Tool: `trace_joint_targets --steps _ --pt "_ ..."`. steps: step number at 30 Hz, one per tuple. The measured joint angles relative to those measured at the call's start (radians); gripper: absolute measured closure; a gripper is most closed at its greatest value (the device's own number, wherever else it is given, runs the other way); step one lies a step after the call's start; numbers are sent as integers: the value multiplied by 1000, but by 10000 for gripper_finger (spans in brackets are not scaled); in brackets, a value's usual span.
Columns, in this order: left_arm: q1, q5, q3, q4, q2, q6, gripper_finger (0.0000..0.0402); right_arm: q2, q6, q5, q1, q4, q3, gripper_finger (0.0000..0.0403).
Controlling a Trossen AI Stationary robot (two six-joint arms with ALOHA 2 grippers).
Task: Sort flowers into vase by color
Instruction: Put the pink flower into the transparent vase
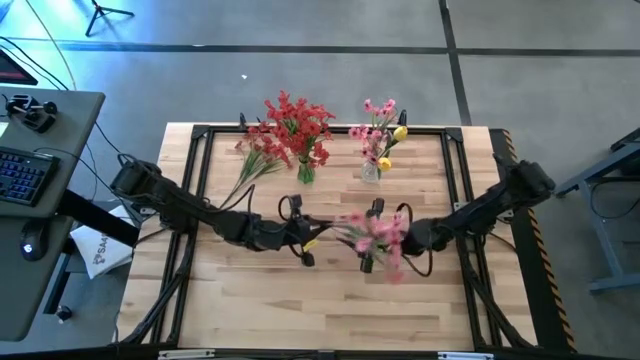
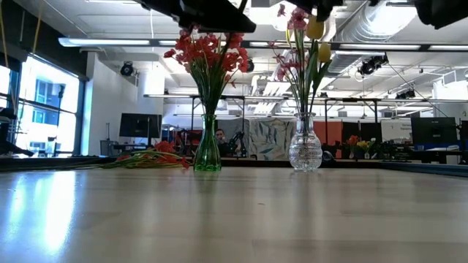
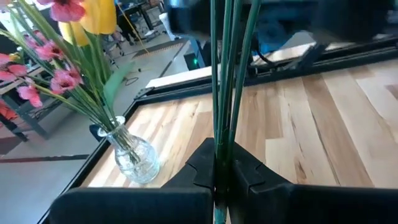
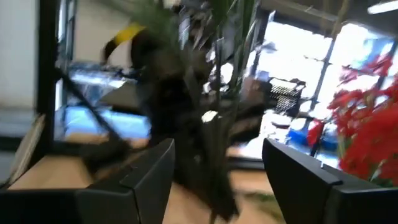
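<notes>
Between my two arms, above the middle of the table, hangs a pink flower spray [image 1: 377, 232] on long green stems [image 3: 224, 93]. My left gripper [image 1: 308, 238] [image 3: 221, 171] is shut on those stems. My right gripper [image 1: 386, 240] [image 4: 217, 180] is open, one finger on either side of the spray's blurred foliage; I cannot tell whether they touch it. A green vase [image 2: 208, 153] at the far side holds red flowers [image 1: 296, 125]. Beside it a clear vase [image 2: 305, 150] [image 3: 134, 157] holds pink and yellow flowers [image 1: 381, 128]. My left gripper pinches several green stems [image 3: 221, 146] together between its two fingertips, near their cut ends, which stick out behind the fingers [image 3: 217, 214]. The stems run on from the fingertips toward my right arm. The spray is lifted clear of the table, with its blooms at the right arm's side.
A loose bunch of red flowers [image 1: 255, 155] [image 2: 150, 158] lies on the table left of the green vase. A black frame [image 1: 200, 135] runs around the tabletop. Bare wood lies at the near side [image 1: 330, 310]. A desk with a keyboard [image 1: 25, 170] stands beyond the left edge.
</notes>
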State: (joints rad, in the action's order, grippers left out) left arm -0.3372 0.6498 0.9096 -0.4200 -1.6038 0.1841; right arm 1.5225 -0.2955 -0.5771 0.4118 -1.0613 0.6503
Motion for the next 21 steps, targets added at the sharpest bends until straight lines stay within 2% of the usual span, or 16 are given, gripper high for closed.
trace_joint_targets --steps 4,10,18,21 --pt "3 -12 0 9 -4 -4 401 15 -26 -2 -9 3 54 187" --pt "3 -13 0 30 -3 0 401 7 -27 2 -10 158 151 239" --pt "3 -9 0 186 -2 -52 401 2 27 -79 12 598 314 383" --pt "3 -3 1 224 -2 -75 398 0 108 -132 26 825 398 391"
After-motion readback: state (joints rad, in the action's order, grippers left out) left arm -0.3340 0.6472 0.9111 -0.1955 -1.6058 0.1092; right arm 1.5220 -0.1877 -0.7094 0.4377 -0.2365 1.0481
